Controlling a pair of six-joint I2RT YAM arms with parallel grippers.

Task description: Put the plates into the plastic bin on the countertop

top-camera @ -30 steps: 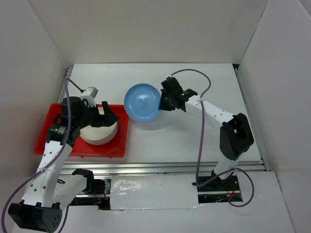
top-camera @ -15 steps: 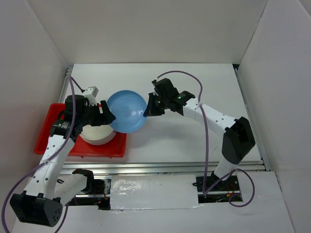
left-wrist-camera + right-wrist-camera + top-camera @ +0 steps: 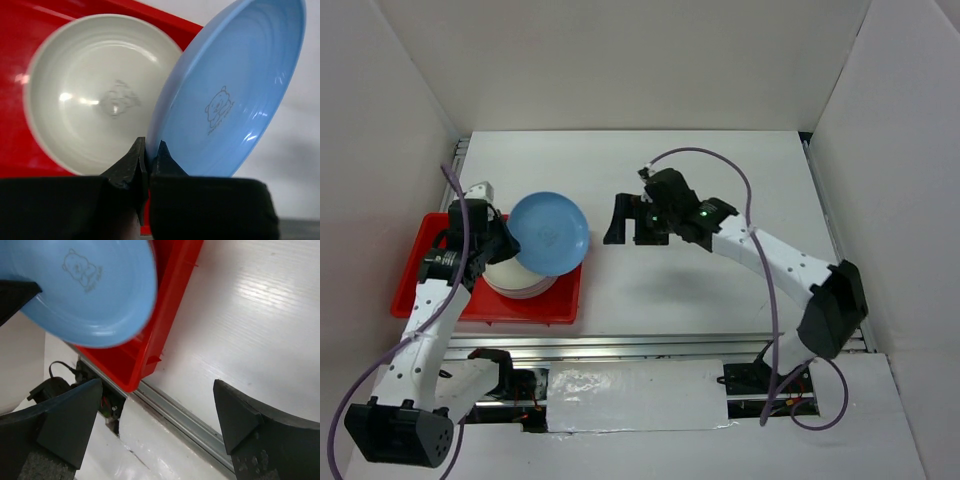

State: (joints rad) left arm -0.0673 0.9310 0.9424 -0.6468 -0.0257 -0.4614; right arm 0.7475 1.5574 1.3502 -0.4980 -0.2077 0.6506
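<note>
A blue plate (image 3: 548, 233) with a bear emblem hangs tilted over the right end of the red plastic bin (image 3: 420, 292). My left gripper (image 3: 506, 243) is shut on its left rim. In the left wrist view the jaws (image 3: 149, 150) pinch the blue plate's (image 3: 235, 85) lower edge above a cream plate (image 3: 95, 90), the top of a stack (image 3: 518, 280) in the bin (image 3: 20, 35). My right gripper (image 3: 628, 224) stands open and empty just right of the plate, apart from it. In its wrist view, the blue plate (image 3: 85, 295) and the bin corner (image 3: 165, 310) lie beyond the wide jaws (image 3: 157, 385).
The white countertop (image 3: 700, 290) stretches right of the bin. A silver metal rail (image 3: 185, 420) runs along the near edge. White walls close in on three sides. The left arm's purple cable (image 3: 460, 215) loops over the bin's left part.
The blue plate went from my right gripper to my left and moved left over the bin. The left gripper shut on its rim; the right opened and let go.
</note>
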